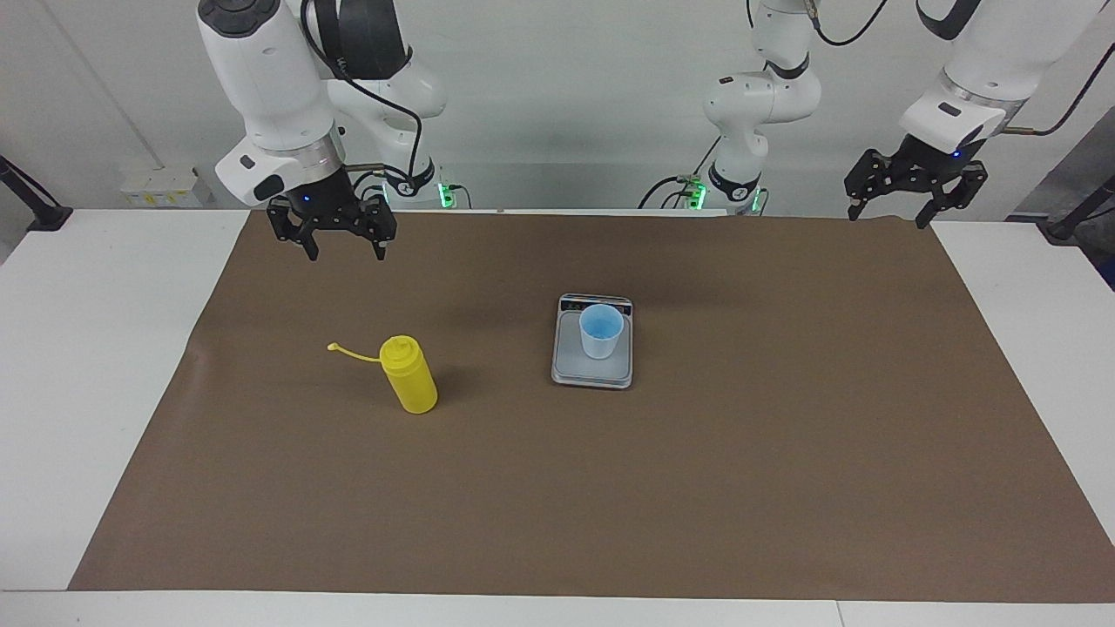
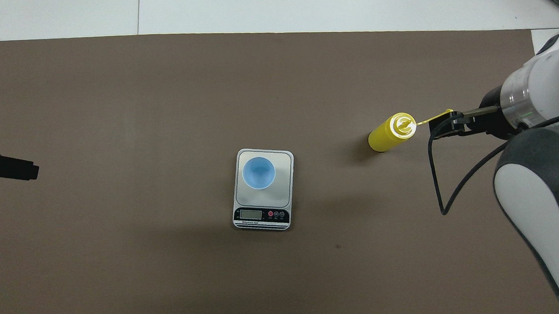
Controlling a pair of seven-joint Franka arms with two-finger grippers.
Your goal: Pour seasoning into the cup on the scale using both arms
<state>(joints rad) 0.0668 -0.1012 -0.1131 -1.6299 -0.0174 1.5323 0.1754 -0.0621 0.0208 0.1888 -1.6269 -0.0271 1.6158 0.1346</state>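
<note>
The yellow seasoning bottle [image 1: 408, 376] [image 2: 390, 133] stands upright on the brown mat toward the right arm's end, its thin strap [image 1: 352, 352] sticking out sideways. The light blue cup [image 1: 601, 331] [image 2: 259, 173] stands on the silver scale [image 1: 592, 373] [image 2: 285, 159] mid-table, with the display strip on the edge nearer the robots. My right gripper [image 1: 346, 251] hangs open and empty, pointing down, high over the mat and clear of the bottle. In the overhead view the right gripper [image 2: 448, 123] shows just beside the strap's end. My left gripper [image 1: 897, 209] [image 2: 7, 167] waits open over the mat's corner at the left arm's end.
A brown mat [image 1: 610, 505] covers most of the white table [image 1: 87, 348]. A black cable loop [image 2: 439, 188] hangs from the right arm. The arms' bases [image 1: 736, 187] stand at the table's edge.
</note>
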